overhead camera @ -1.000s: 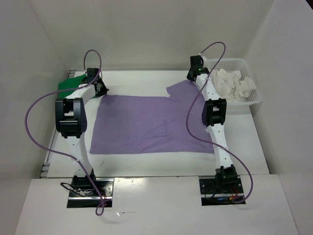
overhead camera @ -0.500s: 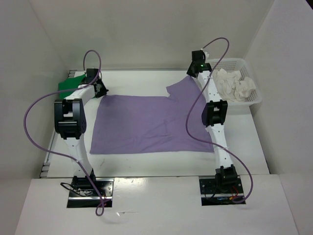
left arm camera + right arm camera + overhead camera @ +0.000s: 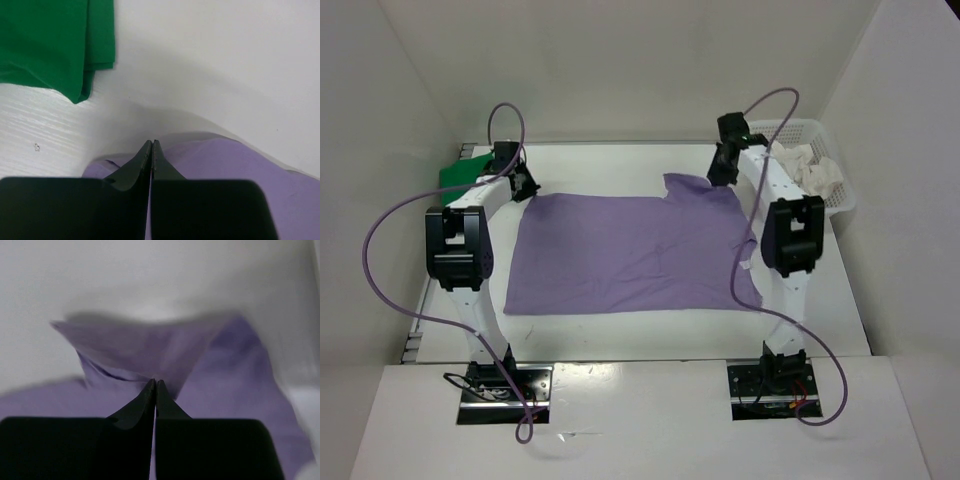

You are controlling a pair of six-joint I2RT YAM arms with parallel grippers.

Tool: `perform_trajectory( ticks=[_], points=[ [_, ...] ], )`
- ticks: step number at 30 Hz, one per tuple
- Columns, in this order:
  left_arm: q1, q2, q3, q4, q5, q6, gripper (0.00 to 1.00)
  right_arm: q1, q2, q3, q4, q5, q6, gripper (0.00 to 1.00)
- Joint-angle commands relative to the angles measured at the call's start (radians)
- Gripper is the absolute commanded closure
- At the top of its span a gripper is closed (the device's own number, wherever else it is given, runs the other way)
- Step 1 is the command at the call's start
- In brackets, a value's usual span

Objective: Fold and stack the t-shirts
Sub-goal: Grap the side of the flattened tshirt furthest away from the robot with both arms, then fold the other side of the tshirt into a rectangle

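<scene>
A purple t-shirt (image 3: 630, 250) lies spread flat across the middle of the table. My left gripper (image 3: 524, 184) is shut on the shirt's far left corner, with purple cloth (image 3: 240, 165) under its jaws in the left wrist view. My right gripper (image 3: 722, 172) is shut on the far right part of the shirt, where a sleeve sticks up; the right wrist view shows bunched purple cloth (image 3: 150, 350) at its tips. A folded green t-shirt (image 3: 455, 173) lies at the far left and also shows in the left wrist view (image 3: 50, 45).
A white basket (image 3: 840, 205) at the far right holds crumpled white cloth (image 3: 810, 170). White walls close in the table at the back and both sides. Purple cables loop over both arms.
My right arm has risen and moved toward the near side, lifting the shirt's far right part in a fold. The left arm has barely moved.
</scene>
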Motion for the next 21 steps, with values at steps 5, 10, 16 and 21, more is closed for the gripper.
perform_trajectory(
  ticks=[5, 10, 16, 21],
  points=[
    [0.010, -0.030, 0.013, 0.008, 0.007, 0.029, 1.00, -0.052, -0.323, -0.425, 0.276, -0.071, -0.036, 0.99],
    [0.030, -0.020, 0.009, -0.006, 0.007, 0.029, 1.00, -0.079, -0.409, -0.572, 0.286, -0.071, -0.049, 0.99],
    [0.039, -0.142, -0.124, 0.013, 0.007, 0.029, 1.00, -0.079, -0.619, -0.839, 0.332, -0.091, -0.004, 0.99],
    [0.039, -0.264, -0.238, 0.025, 0.007, 0.029, 1.00, -0.110, -0.785, -0.933, 0.275, -0.125, 0.005, 0.97]
  ],
)
